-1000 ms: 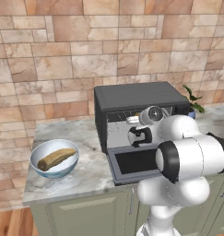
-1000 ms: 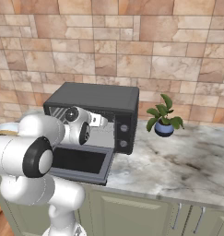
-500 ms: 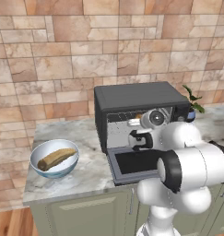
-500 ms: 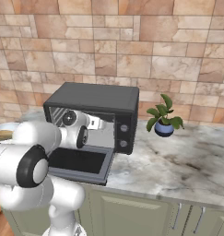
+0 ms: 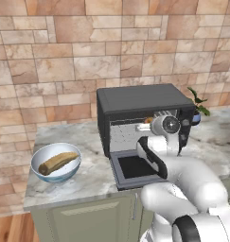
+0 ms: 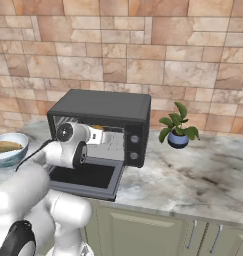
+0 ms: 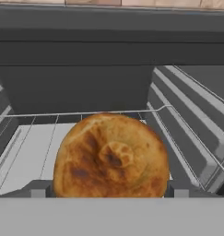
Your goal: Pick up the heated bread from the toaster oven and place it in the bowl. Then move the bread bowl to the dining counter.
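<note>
Marbled counter holds the unlabelled toaster oven, where the pincer grips the heated bread.

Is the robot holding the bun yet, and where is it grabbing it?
Yes. The gripper is closed inside the toaster oven, a finger on either side of the bun, which is held up off the rack.

Bun crusty, browned, matt; oven dark matt metal, wire rack; bowl glossy; counter polished marble.
</note>
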You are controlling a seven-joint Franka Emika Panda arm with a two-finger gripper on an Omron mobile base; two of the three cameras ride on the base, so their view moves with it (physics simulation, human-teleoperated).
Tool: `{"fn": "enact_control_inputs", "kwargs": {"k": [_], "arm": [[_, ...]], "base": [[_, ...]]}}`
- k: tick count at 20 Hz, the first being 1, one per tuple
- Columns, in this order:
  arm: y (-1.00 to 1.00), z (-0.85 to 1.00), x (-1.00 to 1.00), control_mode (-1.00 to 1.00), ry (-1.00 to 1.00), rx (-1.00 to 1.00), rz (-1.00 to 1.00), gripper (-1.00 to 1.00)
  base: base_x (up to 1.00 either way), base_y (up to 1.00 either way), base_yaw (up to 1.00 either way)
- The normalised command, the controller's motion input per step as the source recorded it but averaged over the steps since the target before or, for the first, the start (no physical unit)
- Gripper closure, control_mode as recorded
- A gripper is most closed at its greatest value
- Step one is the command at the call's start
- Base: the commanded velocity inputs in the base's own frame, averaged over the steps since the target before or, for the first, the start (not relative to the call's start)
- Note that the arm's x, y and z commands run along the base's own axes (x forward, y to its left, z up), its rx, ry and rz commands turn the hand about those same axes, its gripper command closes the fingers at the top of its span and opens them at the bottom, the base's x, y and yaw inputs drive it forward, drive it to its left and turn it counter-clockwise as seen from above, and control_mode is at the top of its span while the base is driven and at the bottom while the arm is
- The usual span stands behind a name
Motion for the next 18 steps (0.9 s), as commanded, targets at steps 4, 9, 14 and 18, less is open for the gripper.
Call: {"fn": "enact_control_inputs", "kwargs": {"k": [4,9,14,18], "arm": [[-0.03,0.06,-1.00,-1.00,-0.15,0.00,0.00,1.00],[0.00,0.32,-1.00,-1.00,-0.09,0.00,0.00,1.00],[0.14,0.77,-0.99,-1.00,0.00,0.00,0.02,1.00],[0.52,0.85,-0.87,-1.00,0.09,0.00,0.15,1.00]], "base": [[0.00,0.00,0.00],[0.00,0.00,0.00],[0.00,0.00,0.00],[0.00,0.00,0.00]]}}
